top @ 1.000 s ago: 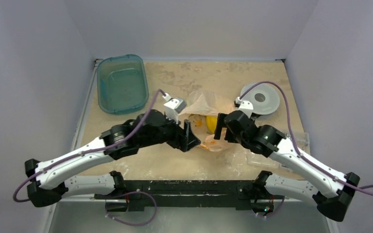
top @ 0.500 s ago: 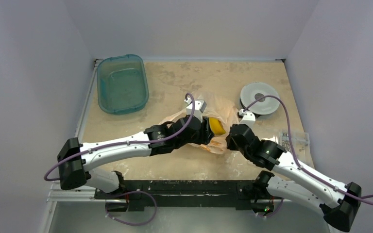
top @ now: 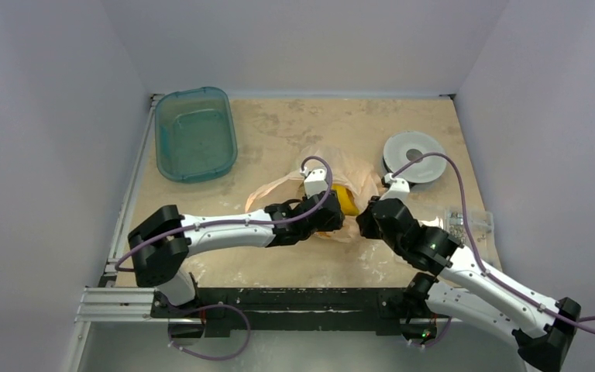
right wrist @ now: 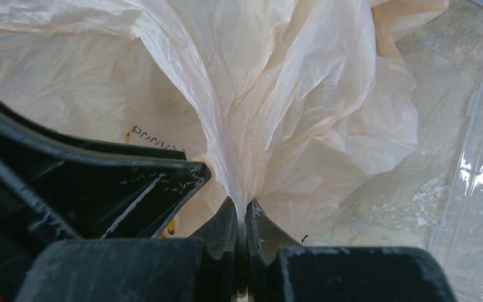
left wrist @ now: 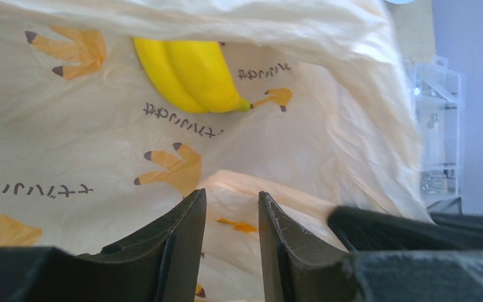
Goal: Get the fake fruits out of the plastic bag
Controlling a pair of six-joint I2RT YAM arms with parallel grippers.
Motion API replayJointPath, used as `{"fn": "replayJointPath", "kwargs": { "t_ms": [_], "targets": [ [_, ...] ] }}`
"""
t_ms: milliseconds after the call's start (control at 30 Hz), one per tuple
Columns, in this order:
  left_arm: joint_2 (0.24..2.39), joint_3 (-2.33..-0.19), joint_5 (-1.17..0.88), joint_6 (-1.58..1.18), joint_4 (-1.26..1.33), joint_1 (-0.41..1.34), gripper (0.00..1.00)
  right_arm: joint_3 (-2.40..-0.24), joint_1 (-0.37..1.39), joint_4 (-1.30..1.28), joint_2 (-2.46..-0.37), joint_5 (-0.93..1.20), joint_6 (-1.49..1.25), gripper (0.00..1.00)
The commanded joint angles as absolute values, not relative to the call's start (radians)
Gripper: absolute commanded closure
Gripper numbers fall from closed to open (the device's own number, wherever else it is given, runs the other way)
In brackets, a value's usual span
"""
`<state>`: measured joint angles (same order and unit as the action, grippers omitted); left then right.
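The bag [top: 360, 172] lies crumpled in the middle of the table [top: 294, 124], between the two grippers, its mouth turned toward the left arm. The left gripper [top: 335, 219] reaches into that mouth. In its wrist view the left gripper [left wrist: 231, 207] has its jaws a narrow way apart and nothing clamped between them; a pale fold of the bag [left wrist: 352, 113] shows through the gap beyond the tips. The banana [left wrist: 188, 75] lies inside the bag, ahead of the fingers and apart from them, resting on the printed inner wall. From above the banana [top: 346, 201] shows as a yellow patch just beside the left wrist. No other fruit can be made out. The right gripper [top: 362, 223] meets the bag's near right side. In its own view the right gripper [right wrist: 242, 211] has its jaws closed tight on a gathered pleat of the bag [right wrist: 289, 94], which fans upward from the pinch; the left gripper's black body sits just to the left. A clear case [top: 469, 223] of small metal parts lies on the table to the right of the bag. A grey disc [top: 414, 157] sits behind the case, and a teal bin [top: 195, 133] stands at the far left corner, well apart from the bag.
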<state>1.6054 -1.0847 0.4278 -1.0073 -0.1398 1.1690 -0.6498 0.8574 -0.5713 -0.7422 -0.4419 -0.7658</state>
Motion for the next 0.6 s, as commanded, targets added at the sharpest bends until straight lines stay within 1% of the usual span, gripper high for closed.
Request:
{"fn": "replayJointPath", "kwargs": {
  "t_ms": [0,100,167,300,367,467,567],
  "targets": [
    [1.659,-1.12,0.494,-1.149,-0.072,1.137,0.64,-0.64,0.859,-0.564,-0.706,-0.428,-0.771,1.0],
    [1.703,-1.129,0.564,-1.164,-0.019,1.134,0.58,-0.634,0.859,-0.565,-0.693,-0.424,-0.773,1.0],
    [1.735,-1.142,0.598,-1.173,0.012,1.13,0.5,-0.629,0.859,-0.563,-0.686,-0.419,-0.774,1.0],
    [1.805,-1.177,0.605,-1.181,0.044,1.108,0.45,-0.634,0.859,-0.567,-0.674,-0.4,-0.764,1.0],
    [1.836,-1.177,0.598,-1.159,0.1,1.094,0.42,-0.632,0.859,-0.562,-0.667,-0.388,-0.757,1.0],
    [1.888,-1.208,0.61,-1.141,0.11,1.077,0.32,-0.635,0.859,-0.56,-0.673,-0.378,-0.75,1.0],
    [1.935,-1.228,0.614,-1.114,0.143,1.071,0.31,-0.634,0.859,-0.554,-0.679,-0.364,-0.743,1.0]
  ]
}}
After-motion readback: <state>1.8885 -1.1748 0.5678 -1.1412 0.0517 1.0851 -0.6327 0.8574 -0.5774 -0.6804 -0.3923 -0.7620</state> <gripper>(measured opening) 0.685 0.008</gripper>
